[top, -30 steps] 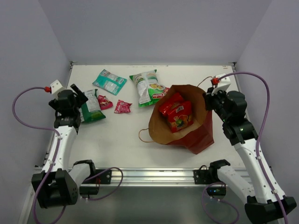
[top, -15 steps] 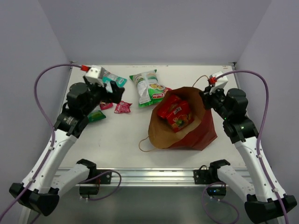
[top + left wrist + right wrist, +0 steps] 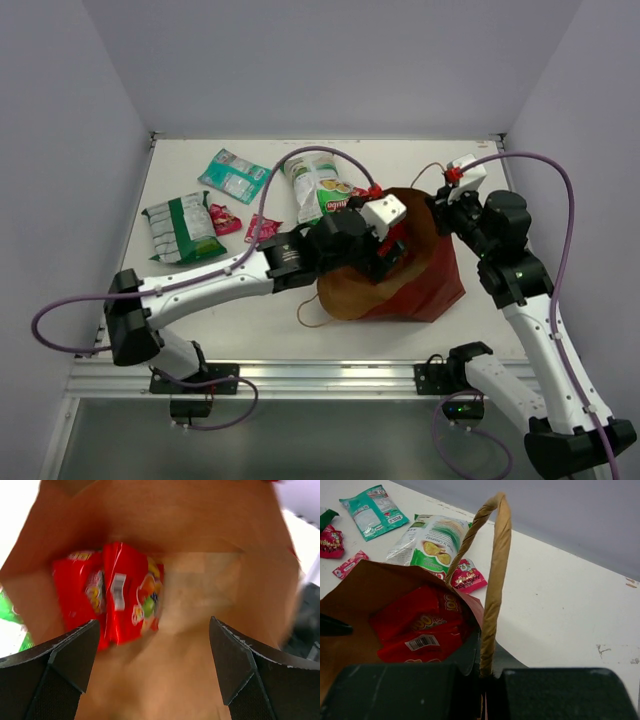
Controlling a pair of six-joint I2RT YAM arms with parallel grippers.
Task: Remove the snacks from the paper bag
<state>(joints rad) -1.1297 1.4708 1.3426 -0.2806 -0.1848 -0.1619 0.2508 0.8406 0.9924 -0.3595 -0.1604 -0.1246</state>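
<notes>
While the left claw (image 3: 154,625) hangs right at the mouth of the paper bag (image 3: 200,520), its fingers (image 3: 55,670) are spread wide with nothing between them, and dead ahead inside the bag sit the red packets (image 3: 110,595), crumpled against the brown inner wall. From above, the left arm (image 3: 220,280) reaches across the tabletop (image 3: 270,330) and the claw (image 3: 390,258) covers part of the bag's opening. Over to the right claw (image 3: 481,669): it's clamped tight on the bag's twine handle (image 3: 495,570), which arches up and away from the claw. Its wrist view looks at a slant into the bag (image 3: 350,590), and there are the red packets (image 3: 420,625) again, two by the look of it, overlapping, one barcode showing. The bag (image 3: 425,290) sits slumped right of centre on the tabletop, mouth tilted toward the left, its other handle (image 3: 308,300) looped flat on the surface. Outside the bag: a tiny pink-red packet (image 3: 465,577) just beyond the rim, a green-and-white packet (image 3: 318,185) just beside it, the flat teal packet (image 3: 235,175) further left, two more tiny pink-red packets (image 3: 224,218) nearer the arms, and a second green-and-white packet (image 3: 183,228) by the left edge.
</notes>
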